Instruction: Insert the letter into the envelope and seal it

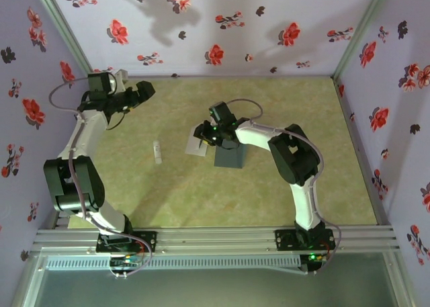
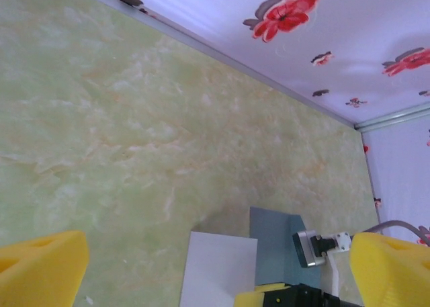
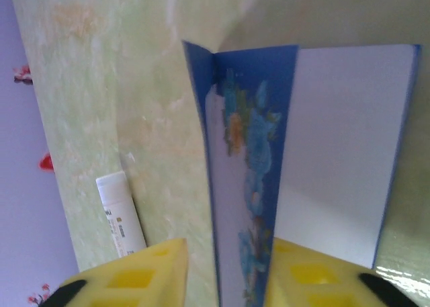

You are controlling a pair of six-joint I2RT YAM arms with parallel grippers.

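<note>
- Table [image 1: 282, 199]: green marbled top bounded by flowered walls [image 1: 201, 25] at the back and on both sides. Open surface lies right of, behind and in front of the objects.
- Letter [image 1: 193, 146]: lies mid-table, its right edge touching or overlapping the envelope [image 1: 228, 159], which stands propped up just beside it on the near right.
- Small white stick [image 1: 156, 152]: lies alone left of the letter, apart from it.
- Right gripper [image 1: 200, 138]: hangs directly over the letter's far end.
- Left gripper [image 1: 144, 90]: sits at the far-left corner near the back wall, well apart from all objects.
- Right wrist view: the letter [image 3: 342, 152] shows a blue patterned flap standing up from the white sheet. The right gripper [image 3: 225, 280] straddles this flap with jaws partly apart; a strip of table separates one yellow finger [image 3: 134, 280] from the paper, so no clamp is visible. The stick [image 3: 121, 213] lies beside it.
- Left wrist view: the left gripper [image 2: 215, 253] has jaws spread wide, holding nothing; the letter [image 2: 218, 270] and envelope [image 2: 272, 243] show plain faces and straight edges, side by side.
</note>
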